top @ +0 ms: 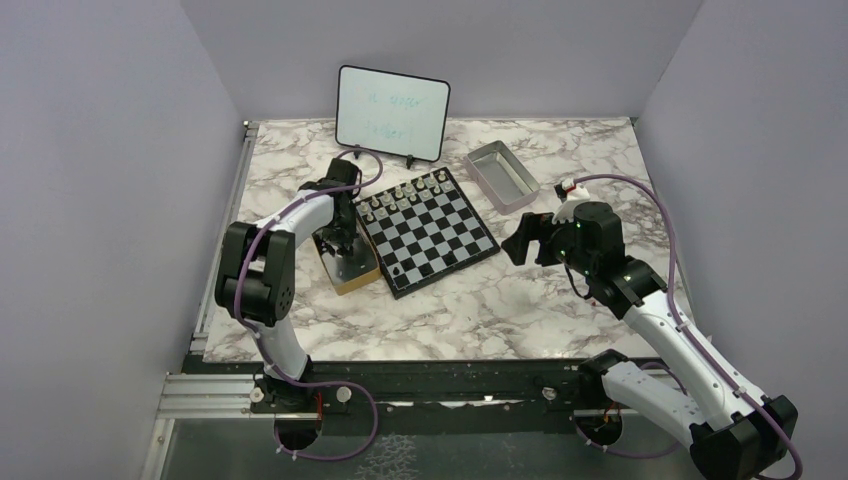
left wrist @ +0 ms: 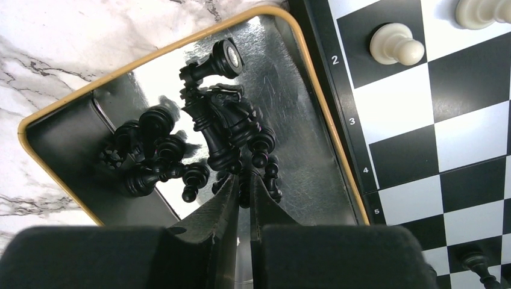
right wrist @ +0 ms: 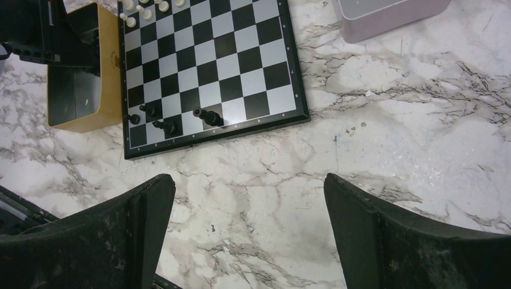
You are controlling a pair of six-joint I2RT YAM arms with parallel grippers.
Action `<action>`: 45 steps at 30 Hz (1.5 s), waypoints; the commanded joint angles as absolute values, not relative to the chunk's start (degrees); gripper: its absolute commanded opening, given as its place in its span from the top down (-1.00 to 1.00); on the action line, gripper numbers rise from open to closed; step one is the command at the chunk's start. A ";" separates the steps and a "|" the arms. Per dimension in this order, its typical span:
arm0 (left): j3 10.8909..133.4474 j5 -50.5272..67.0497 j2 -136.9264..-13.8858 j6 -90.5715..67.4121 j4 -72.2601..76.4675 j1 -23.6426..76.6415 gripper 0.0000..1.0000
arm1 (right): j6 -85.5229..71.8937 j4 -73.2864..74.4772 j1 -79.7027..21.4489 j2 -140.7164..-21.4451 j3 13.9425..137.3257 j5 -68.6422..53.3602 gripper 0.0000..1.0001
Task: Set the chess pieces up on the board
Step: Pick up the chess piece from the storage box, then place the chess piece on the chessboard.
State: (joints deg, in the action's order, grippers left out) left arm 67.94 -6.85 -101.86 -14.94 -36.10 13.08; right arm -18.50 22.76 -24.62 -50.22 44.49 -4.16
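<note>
The left pincer, nearly clenched, its hold unclear, probes the box holding most black chess pieces; few black ones stand on the board at seven o'clock; right pincer released.

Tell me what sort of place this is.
Probably a robotics lab cell, not a home: plain grey walls box in a marble-look table, with a metal mounting rail at its near edge and a small whiteboard behind.

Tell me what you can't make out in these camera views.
Left wrist: whether the left gripper pinches a piece; the black chess pieces crowd its tips.
Top external: whiteboard writing, too faint.
Right wrist: white pieces, cut off by top edge.
</note>
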 commanded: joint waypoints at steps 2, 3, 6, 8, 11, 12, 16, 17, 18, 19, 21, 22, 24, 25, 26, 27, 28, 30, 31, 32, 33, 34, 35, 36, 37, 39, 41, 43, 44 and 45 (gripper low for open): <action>68.29 -6.24 -99.18 -14.60 -38.44 12.66 0.80 | -19.03 21.54 -24.17 -49.41 43.79 -4.13 -1.00; 68.29 -6.32 -99.02 -14.51 -38.60 12.66 0.80 | -19.07 21.49 -24.17 -49.42 43.82 -4.17 -1.00; 68.42 -6.33 -98.81 -14.41 -38.92 12.67 0.81 | -19.07 21.32 -24.17 -49.55 43.77 -4.45 -1.00; 68.59 -6.33 -98.63 -14.34 -39.07 12.67 0.80 | -19.07 21.31 -24.17 -49.55 43.84 -4.59 -1.00; 69.13 -6.36 -98.40 -14.24 -39.59 12.66 0.80 | -19.07 21.35 -24.18 -49.57 43.78 -4.66 -1.00; 69.43 -6.33 -98.30 -14.26 -39.83 12.66 0.81 | -19.07 21.28 -24.17 -49.55 43.72 -4.66 -1.00; 70.87 -5.33 -97.31 -14.32 -41.12 12.74 0.81 | -19.01 21.18 -24.17 -49.95 43.93 -4.66 -1.00; 71.23 -5.02 -96.91 -14.37 -41.41 12.79 0.81 | -18.92 21.23 -24.17 -50.06 44.06 -4.70 -1.00; 71.66 -4.77 -96.60 -14.47 -41.77 12.88 0.81 | -18.86 21.23 -24.17 -50.14 44.18 -4.74 -1.00; 72.12 -4.67 -96.26 -14.71 -42.18 12.89 0.81 | -18.77 21.20 -24.18 -50.28 44.32 -4.81 -1.00; 73.17 -4.49 -95.78 -14.92 -43.13 12.99 0.81 | -18.72 21.09 -24.17 -50.30 44.30 -4.91 -1.00; 73.73 -4.48 -95.63 -14.94 -43.65 13.13 0.81 | -18.80 20.94 -24.17 -50.35 44.37 -4.99 -1.00; 74.93 -4.31 -95.38 -14.81 -44.53 13.45 0.81 | -18.76 20.83 -24.17 -50.48 44.45 -5.29 -1.00; 75.45 -4.23 -95.29 -14.77 -45.00 13.56 0.81 | -18.73 20.83 -24.17 -50.56 44.55 -5.40 -1.00; 76.09 -4.18 -95.20 -14.77 -45.54 13.74 0.81 | -18.68 21.02 -24.18 -50.56 44.70 -5.44 -1.00; 76.70 -4.02 -95.12 -14.72 -46.06 13.98 0.81 | -18.50 21.31 -24.17 -50.57 44.91 -5.33 -1.00; 77.44 -3.87 -95.02 -14.68 -46.57 14.28 0.82 | -18.46 21.51 -24.17 -50.40 44.98 -5.14 -1.00; 78.89 -3.87 -94.77 -14.72 -47.54 15.21 0.82 | -18.46 21.67 -24.17 -50.00 44.83 -4.73 -1.00; 79.75 -3.87 -94.75 -14.80 -48.08 15.73 0.82 | -18.50 21.56 -24.17 -49.79 44.68 -4.62 -1.00; 80.59 -3.80 -94.79 -14.90 -48.56 16.37 0.82 | -18.54 21.50 -24.17 -49.65 44.65 -4.58 -1.00; 81.54 -3.71 -95.02 -14.98 -49.00 17.08 0.82 | -18.59 21.52 -24.17 -49.58 44.65 -4.57 -1.00; 82.44 -3.76 -95.21 -15.13 -49.46 18.00 0.82 | -18.63 21.67 -24.17 -49.56 44.65 -4.57 -1.00; 83.31 -3.92 -95.39 -15.31 -49.79 19.00 0.82 | -18.75 21.81 -24.17 -49.49 44.58 -4.65 -1.00; 84.10 -4.14 -95.69 -15.56 -50.09 19.98 0.82 | -18.87 21.88 -24.17 -49.41 44.42 -4.66 -1.00; 84.83 -4.27 -95.96 -15.92 -50.34 21.07 0.82 | -18.89 21.73 -24.17 -49.32 44.31 -4.73 -1.00; 86.61 -4.34 -96.94 -16.43 -50.87 23.36 0.82 | -18.90 22.03 -24.21 -49.12 44.21 -4.60 -1.00; 88.28 -4.31 -98.08 -16.96 -51.24 25.74 0.82 | -18.89 22.30 -24.17 -48.85 44.21 -4.31 -1.00; 89.82 -4.37 -99.31 -17.61 -51.41 28.60 0.82 | -18.90 22.33 -24.17 -48.42 44.05 -3.89 -1.00; 90.46 -4.39 -100.00 -18.07 -51.42 29.78 0.82 | -18.97 22.41 -24.17 -48.32 44.03 -3.87 -1.00; 90.97 -4.39 -100.70 -18.46 -51.34 30.98 0.82 | -18.99 22.45 -24.17 -48.26 44.03 -3.87 -1.00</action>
